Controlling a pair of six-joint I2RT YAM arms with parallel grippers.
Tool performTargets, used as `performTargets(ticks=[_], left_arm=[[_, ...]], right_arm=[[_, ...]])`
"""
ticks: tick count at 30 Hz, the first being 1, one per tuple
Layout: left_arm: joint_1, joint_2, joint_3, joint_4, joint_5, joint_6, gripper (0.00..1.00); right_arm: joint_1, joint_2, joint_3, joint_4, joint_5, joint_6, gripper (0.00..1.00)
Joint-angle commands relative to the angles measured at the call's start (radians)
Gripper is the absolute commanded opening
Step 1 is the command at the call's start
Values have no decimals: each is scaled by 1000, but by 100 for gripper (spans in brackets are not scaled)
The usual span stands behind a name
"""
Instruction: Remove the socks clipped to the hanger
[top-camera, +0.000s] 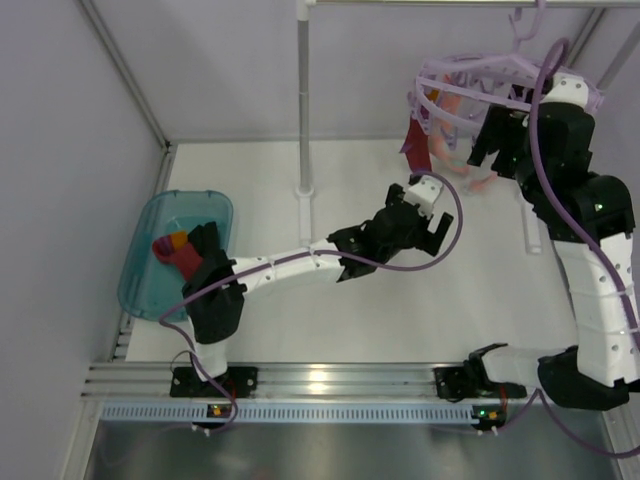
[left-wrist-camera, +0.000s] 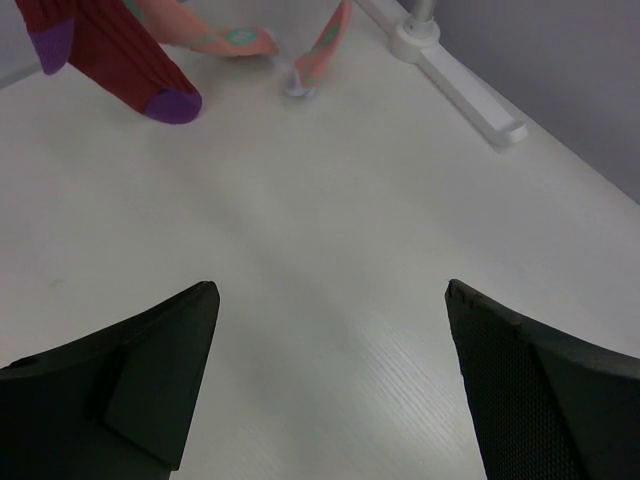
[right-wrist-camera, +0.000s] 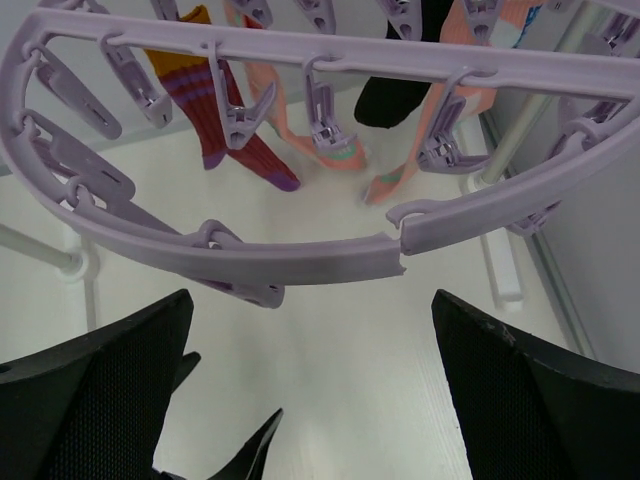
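Note:
The lilac hanger (top-camera: 480, 75) hangs at the back right, with socks clipped under it: a magenta-red one (top-camera: 413, 140) and salmon pink ones (top-camera: 447, 110). My right gripper (top-camera: 492, 150) is open just below the hanger's ring (right-wrist-camera: 300, 262), holding nothing. In the right wrist view an orange and purple sock (right-wrist-camera: 210, 110), salmon socks (right-wrist-camera: 290, 110) and a black sock (right-wrist-camera: 395, 95) hang from pegs (right-wrist-camera: 325, 125). My left gripper (left-wrist-camera: 330, 300) is open and empty low over the table, short of the red sock's purple toe (left-wrist-camera: 170, 100). It sits left of the hanger (top-camera: 422, 218).
A teal tub (top-camera: 150, 215) at the left edge holds a red and orange sock (top-camera: 170, 245) and a black one (top-camera: 205, 240). The white pole (top-camera: 303, 100) stands at the back middle on a foot (left-wrist-camera: 415, 40). Grey walls close in both sides.

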Motion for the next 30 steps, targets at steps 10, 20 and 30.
performTargets(ticks=[10, 20, 30], left_arm=[[-4, -52, 1, 93, -64, 3, 98], [-4, -217, -172, 91, -94, 0, 97], [-4, -313, -290, 90, -161, 9, 97]], right_arm=[[-115, -19, -30, 57, -172, -32, 99], [-88, 120, 15, 192, -409, -27, 97], [96, 381, 295, 206, -690, -46, 97]])
